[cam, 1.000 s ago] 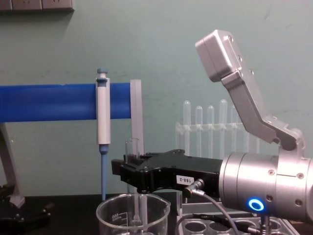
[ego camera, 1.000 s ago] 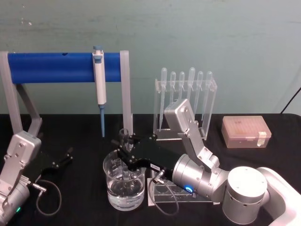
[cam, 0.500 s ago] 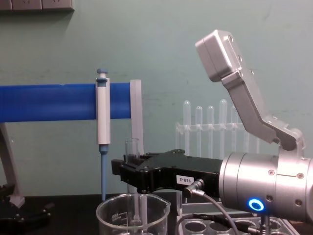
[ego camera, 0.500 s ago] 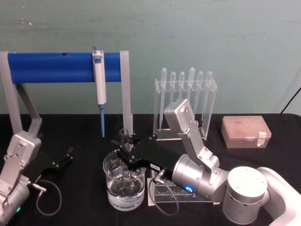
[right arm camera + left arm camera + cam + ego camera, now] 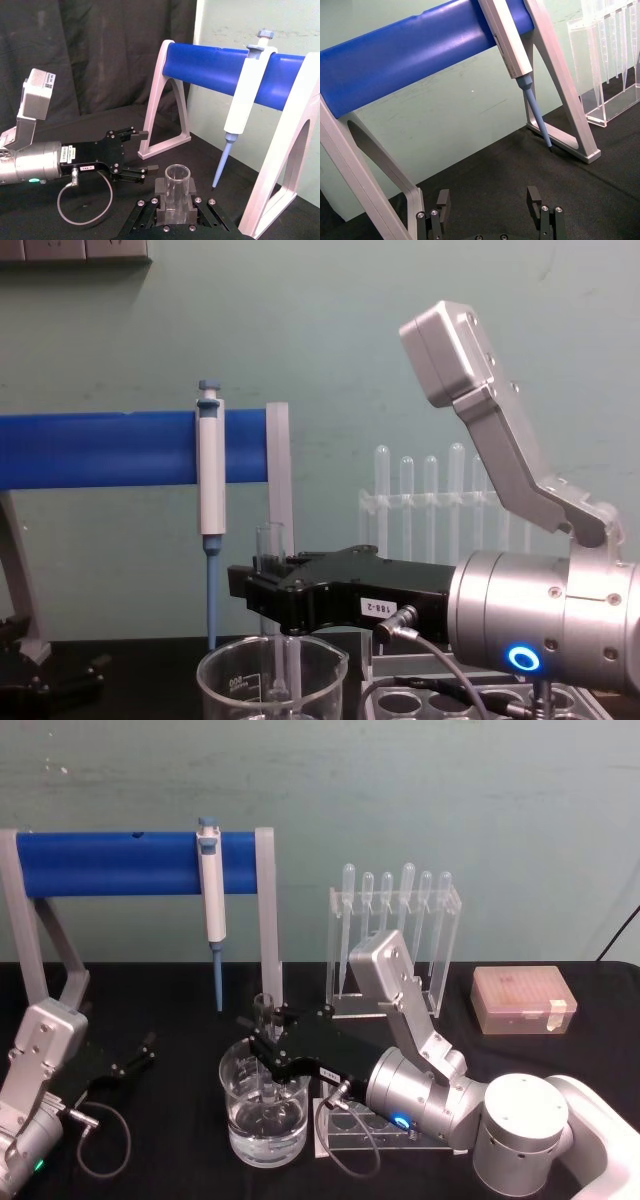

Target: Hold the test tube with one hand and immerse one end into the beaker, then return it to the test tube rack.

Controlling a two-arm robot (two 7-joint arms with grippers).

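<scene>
Currently the test tube (image 5: 264, 1012) is standing upright with its lower end dipping inside the beaker (image 5: 240, 1128), the right gripper (image 5: 262, 1036) clamping it above the rim, while the left gripper (image 5: 133, 1059) is held spread open above the table (image 5: 170, 1010).

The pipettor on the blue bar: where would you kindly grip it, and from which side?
I would take the pipettor by its white body below the blue bar, from the front: it hangs upright, the wall stands behind, and its tip looks too thin.
</scene>
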